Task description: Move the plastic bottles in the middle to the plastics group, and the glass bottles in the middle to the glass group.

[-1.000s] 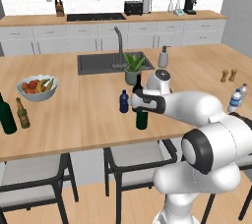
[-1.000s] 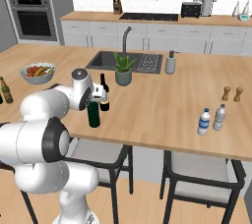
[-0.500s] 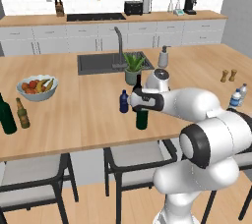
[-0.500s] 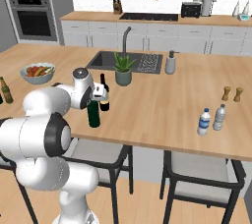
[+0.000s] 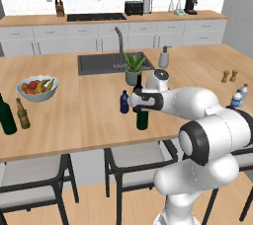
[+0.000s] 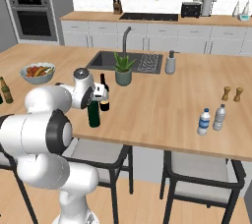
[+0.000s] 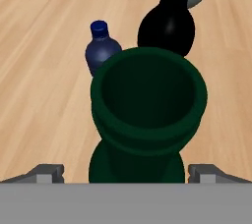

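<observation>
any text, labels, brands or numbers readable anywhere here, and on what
No text can be read in any view.
Clear water bottles: blue labels, print too small to read.
Near-black wine bottle: mostly hidden behind the arm, no label text legible.
Small amber bottle: tan label, too small and blurred.
Slim dark green bottle, dark blue bottle: no label or marking visible.

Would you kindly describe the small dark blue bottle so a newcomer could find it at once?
Start at the sink in the wooden island counter and come toward the near edge, past the potted plant. Three bottles cluster there; the dark blue bottle stands leftmost in the left base view. It is much the shortest, opaque blue, beside two tall dark wine bottles.
</observation>
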### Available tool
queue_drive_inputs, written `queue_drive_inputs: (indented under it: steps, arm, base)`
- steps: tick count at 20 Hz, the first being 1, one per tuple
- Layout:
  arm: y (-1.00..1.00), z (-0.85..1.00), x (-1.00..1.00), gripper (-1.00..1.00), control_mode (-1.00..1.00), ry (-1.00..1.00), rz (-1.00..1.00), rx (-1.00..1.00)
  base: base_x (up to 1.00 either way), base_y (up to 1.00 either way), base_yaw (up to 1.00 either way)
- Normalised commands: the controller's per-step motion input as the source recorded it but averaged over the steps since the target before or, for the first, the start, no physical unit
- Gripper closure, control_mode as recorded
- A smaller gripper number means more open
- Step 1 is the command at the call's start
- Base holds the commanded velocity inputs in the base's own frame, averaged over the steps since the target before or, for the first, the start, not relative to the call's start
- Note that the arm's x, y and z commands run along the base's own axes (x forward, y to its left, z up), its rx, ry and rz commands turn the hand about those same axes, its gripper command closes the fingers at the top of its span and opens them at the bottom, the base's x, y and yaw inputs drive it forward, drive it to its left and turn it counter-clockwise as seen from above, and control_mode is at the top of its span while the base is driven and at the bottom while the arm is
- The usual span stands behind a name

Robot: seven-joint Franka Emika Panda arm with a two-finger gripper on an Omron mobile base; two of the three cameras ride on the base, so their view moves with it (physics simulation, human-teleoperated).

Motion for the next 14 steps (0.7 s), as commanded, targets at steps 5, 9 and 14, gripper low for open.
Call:
queue_drive_inputs:
  steps: [5, 9, 14]
  arm:
    - [0.0, 0.0, 0.0, 1.0, -1.0, 0.0, 0.0, 0.0]
    - [0.0, 0.0, 0.0, 1.0, -1.0, 0.0, 0.0, 0.0]
    - [0.0, 0.0, -0.35, 1.0, -1.0, -0.01, 0.0, 0.0]
  base:
    - [0.0, 0.0, 0.0]
    - [0.0, 0.0, 0.0]
    - [0.0, 0.0, 0.0]
